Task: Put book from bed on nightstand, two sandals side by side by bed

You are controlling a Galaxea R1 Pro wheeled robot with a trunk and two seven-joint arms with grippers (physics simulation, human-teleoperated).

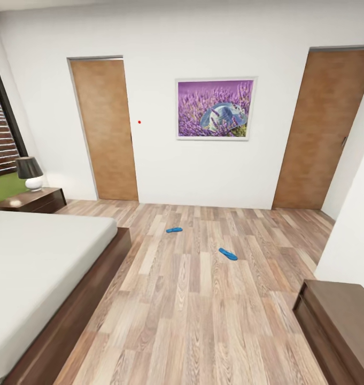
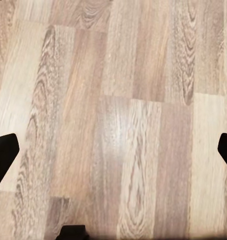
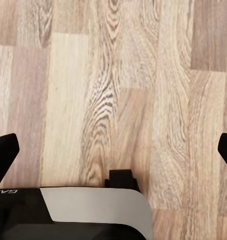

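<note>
Two sandals (image 1: 174, 230) (image 1: 228, 254) lay well apart on the floor (image 1: 192, 299), away from the bed (image 1: 37, 267). A nightstand (image 1: 32, 200) stood beyond the bed. Left gripper (image 2: 113, 150) and right gripper (image 3: 113, 150) hung wide over planks, holding nothing.

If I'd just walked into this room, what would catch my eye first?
Probably the purple lavender picture on the far white wall, between two brown doors. Next, two bright blue sandals lying apart on the wood-plank floor, with the grey bed at the left and a small lamp on the nightstand beyond it.
</note>
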